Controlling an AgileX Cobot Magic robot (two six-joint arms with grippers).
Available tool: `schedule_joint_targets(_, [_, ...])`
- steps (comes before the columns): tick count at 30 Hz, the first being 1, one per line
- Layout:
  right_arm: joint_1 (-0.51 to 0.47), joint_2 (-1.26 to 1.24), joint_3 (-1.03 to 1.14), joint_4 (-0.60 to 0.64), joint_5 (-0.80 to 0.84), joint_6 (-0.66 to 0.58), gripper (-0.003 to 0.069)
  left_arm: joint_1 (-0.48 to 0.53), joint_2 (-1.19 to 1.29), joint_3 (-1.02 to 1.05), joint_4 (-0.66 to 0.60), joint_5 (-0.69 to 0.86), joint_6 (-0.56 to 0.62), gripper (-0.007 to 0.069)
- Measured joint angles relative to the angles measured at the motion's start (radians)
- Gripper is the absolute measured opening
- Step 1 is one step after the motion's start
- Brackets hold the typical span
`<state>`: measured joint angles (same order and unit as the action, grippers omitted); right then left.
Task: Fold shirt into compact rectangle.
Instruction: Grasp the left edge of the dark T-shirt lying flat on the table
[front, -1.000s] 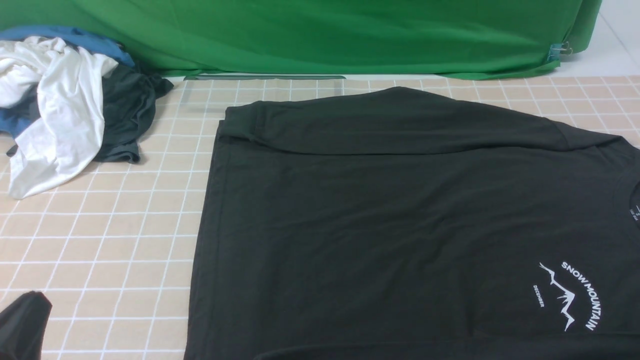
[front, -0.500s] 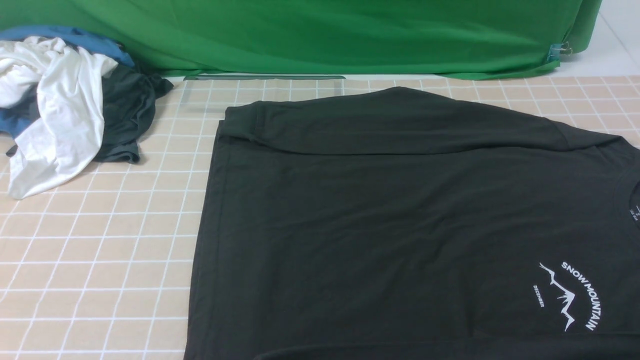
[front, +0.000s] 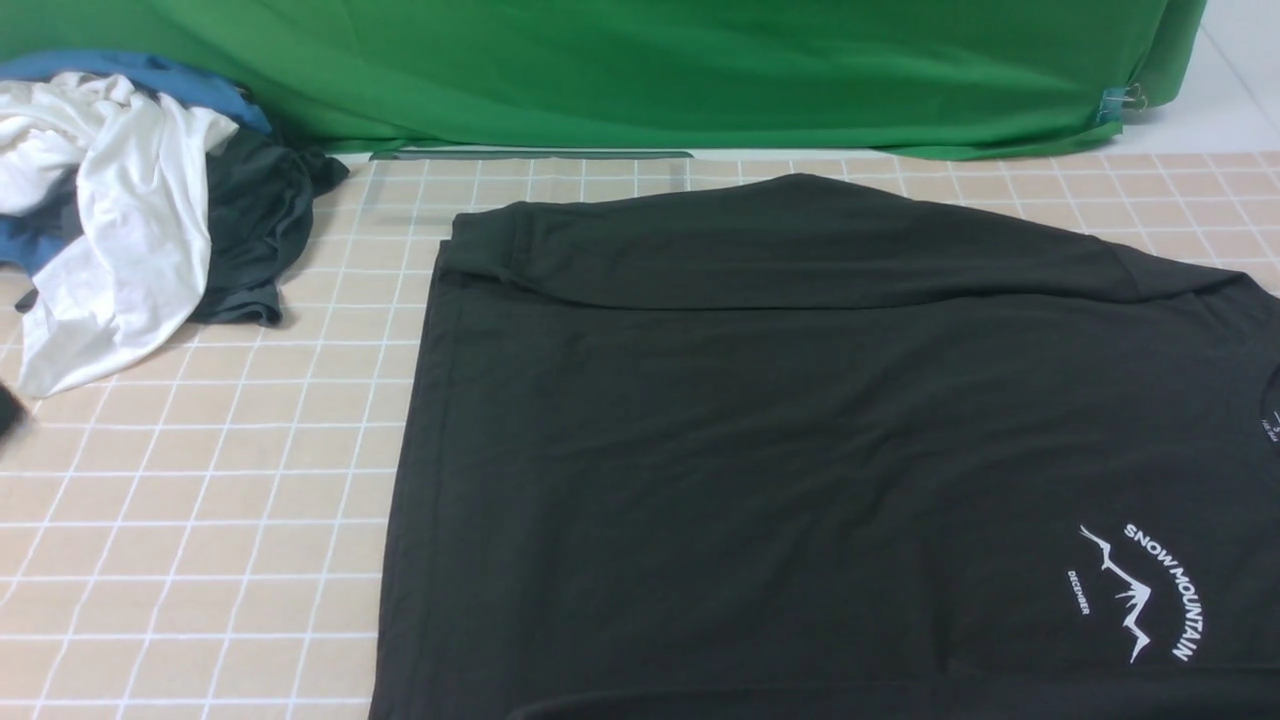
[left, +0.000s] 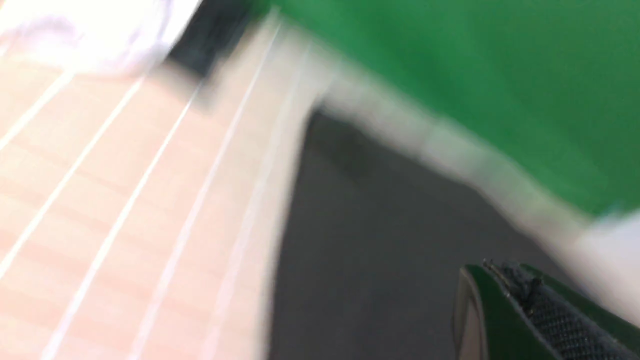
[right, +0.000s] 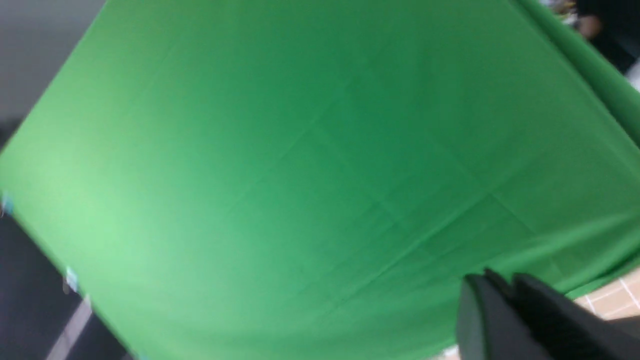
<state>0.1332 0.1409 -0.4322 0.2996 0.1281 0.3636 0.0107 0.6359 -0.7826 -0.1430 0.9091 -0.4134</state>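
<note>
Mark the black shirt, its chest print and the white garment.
black shirt (front: 750, 450), front view, middle of the flat body panel.
chest print (front: 1140, 595), front view, white mountain line beside the lettering.
white garment (front: 120, 220), front view, draped cloth on top of the pile.

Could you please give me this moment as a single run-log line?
black T-shirt: spread flat, far edge folded in | left gripper: shut | right gripper: closing, facing green backdrop
</note>
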Motion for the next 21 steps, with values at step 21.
schedule_joint_targets(21, [0.202, 0.797, -0.451, -0.014, 0.906, -0.387, 0.0054, -0.587, 0.676, -0.018, 0.085, 0.041, -0.114, 0.0011])
